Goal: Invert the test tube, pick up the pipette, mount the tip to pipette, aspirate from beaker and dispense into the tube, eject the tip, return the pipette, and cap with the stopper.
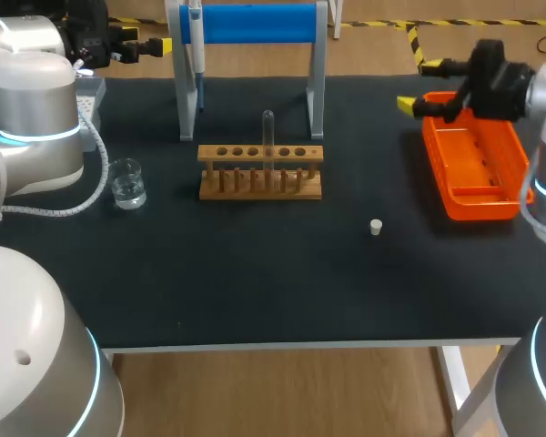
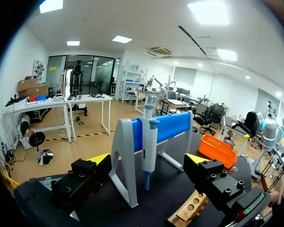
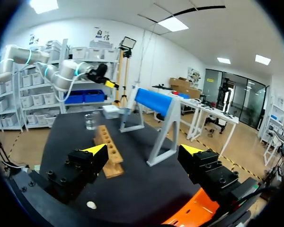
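My left gripper [image 2: 146, 160] and right gripper [image 3: 144, 150] are spread wide, holding nothing: task judged unstarted.
Test tube [image 1: 267, 137] stands in the rack [image 1: 259, 187], pipette [image 1: 196, 36] hangs on its stand [image 1: 255, 23], stopper [image 1: 376, 227] lies loose on the table [image 1: 255, 282]; every step remains, I judge.

The head view's edge cuts off the pipette [image 1: 197, 45] and stand [image 1: 255, 23].

Bright, even overhead light, soft faint shadows
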Available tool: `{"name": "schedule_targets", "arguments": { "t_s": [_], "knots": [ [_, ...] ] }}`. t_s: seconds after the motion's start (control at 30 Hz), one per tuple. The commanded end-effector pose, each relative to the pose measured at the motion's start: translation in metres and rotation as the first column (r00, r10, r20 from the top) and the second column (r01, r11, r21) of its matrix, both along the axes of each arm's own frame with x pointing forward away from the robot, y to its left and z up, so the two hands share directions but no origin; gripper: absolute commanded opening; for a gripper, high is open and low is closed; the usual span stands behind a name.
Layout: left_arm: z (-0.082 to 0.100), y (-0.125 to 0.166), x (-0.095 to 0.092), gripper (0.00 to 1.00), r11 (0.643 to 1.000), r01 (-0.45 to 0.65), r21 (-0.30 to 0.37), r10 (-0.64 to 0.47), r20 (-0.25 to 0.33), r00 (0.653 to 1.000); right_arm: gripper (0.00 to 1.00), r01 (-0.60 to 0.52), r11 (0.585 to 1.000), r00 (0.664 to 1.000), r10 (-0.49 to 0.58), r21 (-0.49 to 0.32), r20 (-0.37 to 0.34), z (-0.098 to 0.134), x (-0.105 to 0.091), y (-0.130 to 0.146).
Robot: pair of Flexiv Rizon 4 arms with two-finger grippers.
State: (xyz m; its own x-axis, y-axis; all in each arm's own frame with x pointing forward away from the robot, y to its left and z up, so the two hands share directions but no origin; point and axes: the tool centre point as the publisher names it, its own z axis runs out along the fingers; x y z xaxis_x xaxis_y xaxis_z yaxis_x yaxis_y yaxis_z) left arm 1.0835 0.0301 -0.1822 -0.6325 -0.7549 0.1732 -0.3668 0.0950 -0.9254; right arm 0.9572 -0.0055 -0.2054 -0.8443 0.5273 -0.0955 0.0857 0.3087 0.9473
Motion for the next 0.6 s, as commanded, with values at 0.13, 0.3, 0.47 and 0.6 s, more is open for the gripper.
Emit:
{"name": "schedule_targets", "arguments": {
  "t_s": [0.13,0.3,0.47,0.6],
  "knots": [
    [0.000,0.000,0.000,1.00,1.000,0.000,0.000,0.000,0.000,1.000,1.00,-0.059,0.995,0.998,0.058,0.076,0.021,-0.001,-0.063,-0.003],
    [0.000,0.000,0.000,1.00,1.000,0.000,0.000,0.000,0.000,1.000,1.00,-0.133,0.987,0.991,0.130,0.086,0.035,-0.011,-0.090,0.012],
    [0.000,0.000,0.000,1.00,1.000,0.000,0.000,0.000,0.000,1.000,1.00,-0.179,0.981,0.983,0.175,0.071,0.052,-0.023,-0.107,0.026],
    [0.000,0.000,0.000,1.00,1.000,0.000,0.000,0.000,0.000,1.000,1.00,-0.208,0.977,0.977,0.206,0.048,0.048,-0.033,-0.118,0.037]
  ]
}}
